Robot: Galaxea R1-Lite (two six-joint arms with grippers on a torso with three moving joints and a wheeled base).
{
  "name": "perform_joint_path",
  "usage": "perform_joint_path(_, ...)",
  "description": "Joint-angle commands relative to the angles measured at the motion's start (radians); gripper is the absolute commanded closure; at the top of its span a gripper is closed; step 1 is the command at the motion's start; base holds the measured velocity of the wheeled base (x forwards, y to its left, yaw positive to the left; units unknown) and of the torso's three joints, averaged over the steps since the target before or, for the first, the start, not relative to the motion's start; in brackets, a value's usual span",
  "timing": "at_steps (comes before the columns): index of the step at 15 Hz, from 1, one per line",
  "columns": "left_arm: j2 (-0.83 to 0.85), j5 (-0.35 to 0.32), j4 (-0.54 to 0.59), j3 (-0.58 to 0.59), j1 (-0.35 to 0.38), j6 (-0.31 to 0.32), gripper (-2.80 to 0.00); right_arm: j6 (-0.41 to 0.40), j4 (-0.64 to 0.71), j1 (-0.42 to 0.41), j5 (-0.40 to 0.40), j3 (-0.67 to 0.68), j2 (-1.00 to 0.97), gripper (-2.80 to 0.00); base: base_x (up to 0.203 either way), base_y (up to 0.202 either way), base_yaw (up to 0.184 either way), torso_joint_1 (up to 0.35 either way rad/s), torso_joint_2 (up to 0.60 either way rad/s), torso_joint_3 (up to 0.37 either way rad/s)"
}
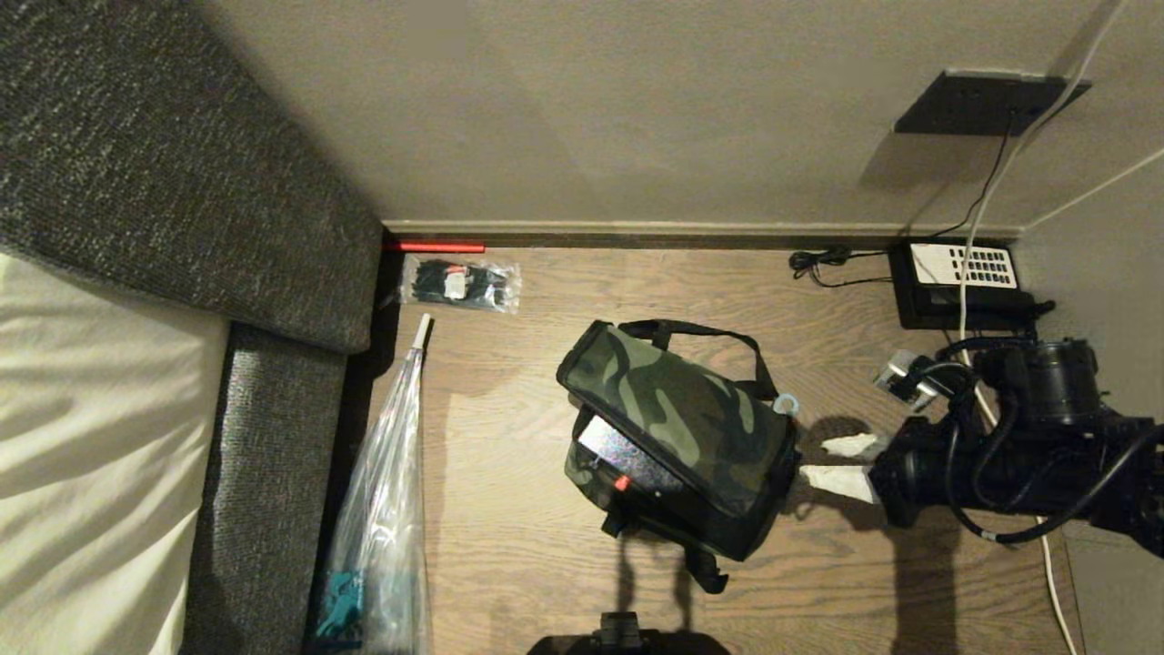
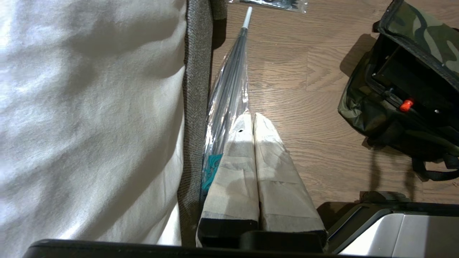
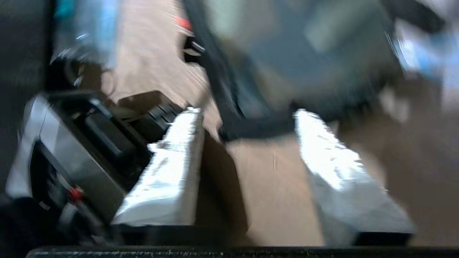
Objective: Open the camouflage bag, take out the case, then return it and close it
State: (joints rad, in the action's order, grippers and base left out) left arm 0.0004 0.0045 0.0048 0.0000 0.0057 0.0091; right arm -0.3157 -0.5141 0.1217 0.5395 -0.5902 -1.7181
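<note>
Your right gripper (image 1: 832, 462) sits just beside the camouflage bag (image 1: 691, 428), on the side away from the sofa (image 1: 164, 182), its two white-wrapped fingers (image 1: 837, 480) parted with bare floor (image 1: 509, 537) between them and nothing held. The lower fingertip is almost at the bag's black end wall; whether it touches cannot be told.

The bag lies on the wooden floor, well apart from the sofa and the desk telephone (image 1: 959, 282). Its camouflage lid (image 1: 700, 409) is down over the top but gapes along the edge facing the sofa, where the case (image 1: 627, 459) shows with its small red catch (image 1: 622, 483) outward.

Expect the bag to be soft and slack: the lid should fold and its straps (image 1: 700, 332) trail, so a push on one end may slide the whole thing over smooth boards. The lid's free edge, above the case, looks like the place to pinch. The case appears rigid and flat, and probably slick; take it across its thin exposed edge near the catch.

Your right arm reaches in angled steeply downward from the telephone side, wrist turned so the fingers stack one above the other. Your left gripper (image 2: 252, 143) hangs parked beside the sofa's edge over a plastic-wrapped umbrella (image 2: 231, 82), fingers pressed together, empty.
</note>
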Motion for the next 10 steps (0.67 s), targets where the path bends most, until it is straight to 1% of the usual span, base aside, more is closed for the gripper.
perform_joint_path(1,-0.002,0.0,0.0,0.002,0.0,0.0,0.0,0.134,0.106,-0.015,-0.107,0.012,0.119,0.0,0.0,0.0,0.0,0.0,0.0,0.0)
perform_joint_path(2,-0.002,0.0,0.0,0.002,0.0,0.0,0.0,0.183,0.179,-0.016,-0.167,0.015,0.169,0.0,0.0,0.0,0.0,0.0,0.0,0.0)
perform_joint_path(4,-0.002,0.0,0.0,0.003,0.0,0.0,0.0,0.252,0.346,-0.017,-0.321,0.017,0.271,0.0,0.0,0.0,0.0,0.0,0.0,0.0)
perform_joint_path(5,-0.002,0.0,0.0,0.003,0.0,0.0,0.0,0.291,0.42,-0.017,-0.369,0.019,0.331,0.0,0.0,0.0,0.0,0.0,0.0,0.0)
perform_joint_path(7,-0.002,0.0,0.0,0.002,0.0,-0.001,0.0,0.364,0.536,-0.017,-0.403,0.037,0.491,0.0,0.0,0.0,0.0,0.0,0.0,0.0)
perform_joint_path(8,-0.002,0.0,0.0,0.003,0.0,0.0,0.0,0.384,0.583,-0.018,-0.409,0.057,0.595,0.0,0.0,0.0,0.0,0.0,0.0,0.0)
perform_joint_path(9,-0.002,0.0,0.0,0.002,0.0,0.0,0.0,0.39,0.622,-0.019,-0.411,0.086,0.714,0.0,0.0,0.0,0.0,0.0,0.0,0.0)
perform_joint_path(10,-0.002,0.0,0.0,0.002,0.0,0.0,0.0,0.379,0.653,-0.026,-0.411,0.123,0.837,0.0,0.0,0.0,0.0,0.0,0.0,0.0)
